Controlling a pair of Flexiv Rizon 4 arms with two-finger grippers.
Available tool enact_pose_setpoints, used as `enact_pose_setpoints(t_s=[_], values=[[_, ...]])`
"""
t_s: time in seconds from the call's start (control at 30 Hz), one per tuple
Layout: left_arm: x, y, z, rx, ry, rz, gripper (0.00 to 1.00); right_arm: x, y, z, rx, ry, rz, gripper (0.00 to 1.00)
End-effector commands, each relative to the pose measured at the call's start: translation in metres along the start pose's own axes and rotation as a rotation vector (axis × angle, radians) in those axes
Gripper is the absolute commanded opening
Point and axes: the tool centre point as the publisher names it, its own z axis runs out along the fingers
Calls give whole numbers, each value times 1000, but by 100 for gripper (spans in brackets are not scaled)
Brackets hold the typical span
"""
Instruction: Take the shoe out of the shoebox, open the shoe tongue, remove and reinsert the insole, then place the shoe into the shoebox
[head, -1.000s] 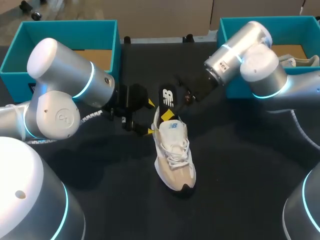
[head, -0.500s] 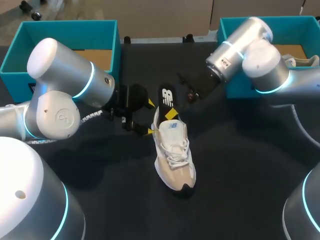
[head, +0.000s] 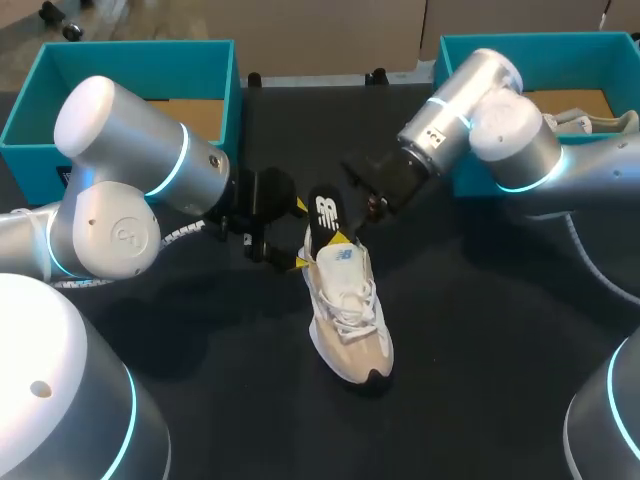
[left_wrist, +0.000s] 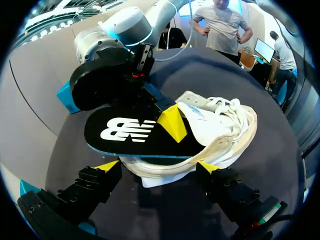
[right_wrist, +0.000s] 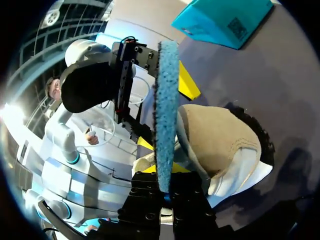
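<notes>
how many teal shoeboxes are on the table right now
2. The left shoebox stands at the head view's far left, the right shoebox at its far right. The arms cover part of each; no other shows.

We have a black table whose dark top fills the middle of the head view, and at its centre a beige and white shoe stands on its sole, black-tipped toe toward 6 o'clock and heel toward 12 o'clock. From the shoe, an open teal shoebox sits well apart at about 10 o'clock, at the table's far left corner. A second teal shoebox sits at about 2 o'clock, at the far right corner, and we see bare dark surface between the two.
</notes>
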Motion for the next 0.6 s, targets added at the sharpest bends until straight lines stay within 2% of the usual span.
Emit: enact_pose_setpoints(t_s=[0.03, 0.23, 0.43, 0.53, 0.6], values=[[0, 0, 2, -1, -2, 0, 100, 1, -3, 5, 6, -2, 8, 0], [0, 0, 2, -1, -2, 0, 100, 7, 4, -6, 1, -50, -15, 14], [0, 0, 2, -1, -2, 0, 100, 10, 15, -18, 20, -81, -36, 22], [0, 0, 2, -1, -2, 0, 100, 9, 19, -23, 28, -87, -44, 21], [0, 0, 2, -1, -2, 0, 100, 7, 21, -23, 38, -83, -50, 16]])
